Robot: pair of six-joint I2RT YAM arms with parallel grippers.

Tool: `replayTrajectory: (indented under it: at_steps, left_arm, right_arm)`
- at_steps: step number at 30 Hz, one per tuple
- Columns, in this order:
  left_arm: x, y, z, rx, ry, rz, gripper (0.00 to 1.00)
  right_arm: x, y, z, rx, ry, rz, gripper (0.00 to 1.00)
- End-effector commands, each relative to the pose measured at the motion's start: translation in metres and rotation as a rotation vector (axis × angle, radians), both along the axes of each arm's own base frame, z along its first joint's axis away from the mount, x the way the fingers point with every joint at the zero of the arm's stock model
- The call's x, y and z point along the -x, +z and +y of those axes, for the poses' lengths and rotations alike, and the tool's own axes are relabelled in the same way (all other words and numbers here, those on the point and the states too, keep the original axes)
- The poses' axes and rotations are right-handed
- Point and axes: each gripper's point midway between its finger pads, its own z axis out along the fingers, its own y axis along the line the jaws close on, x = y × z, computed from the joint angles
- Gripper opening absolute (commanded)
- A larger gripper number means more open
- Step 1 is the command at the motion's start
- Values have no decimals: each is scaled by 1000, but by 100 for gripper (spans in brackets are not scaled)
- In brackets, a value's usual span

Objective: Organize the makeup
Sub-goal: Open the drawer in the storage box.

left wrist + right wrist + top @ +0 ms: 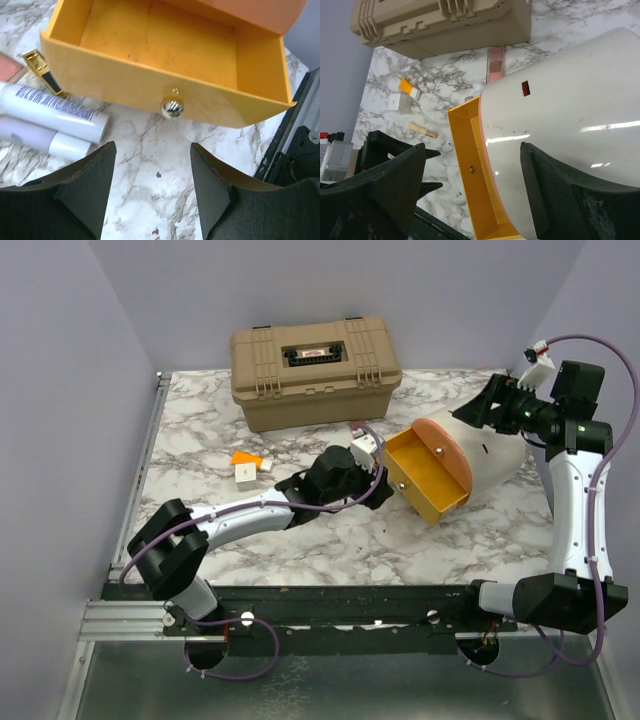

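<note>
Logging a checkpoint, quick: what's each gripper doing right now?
Left gripper: open, empty, facing the drawer knob.
Right gripper: open, gripping nothing, above the white drawer unit.

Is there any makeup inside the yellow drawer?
No, the yellow drawer is bare inside, and the white tubes lie outside beside it.

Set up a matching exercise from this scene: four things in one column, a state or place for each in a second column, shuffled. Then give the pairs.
Things:
1. hard case
2. drawer
3. white tubes
4. knob

States or places:
A. shiny metal, fixed to the drawer's front
B. pulled out, nothing visible inside
C. lid shut, at the back of the table
D. lying side by side on the marble

Pairs: 1-C, 2-B, 3-D, 4-A
</note>
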Motion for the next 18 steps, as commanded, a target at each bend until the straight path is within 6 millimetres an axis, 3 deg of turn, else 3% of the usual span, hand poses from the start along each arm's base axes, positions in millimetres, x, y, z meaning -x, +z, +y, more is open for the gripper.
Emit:
replayTrajectory:
  at_steps: [1,9,14,18]
  left_arm:
    - [-11,19,22,45,110,-60,64]
    - [-34,31,75,52,338,-107,70]
    - [-49,25,121,35,529,-97,72]
    - [-65,18,180,-14,799,-71,80]
  right_arm:
    - [4,23,10,-31,37,-42,82]
    - [8,49,35,-37,80,-74,82]
    - [2,37,63,39,101,-27,82]
    - [1,29,92,63,158,3,81]
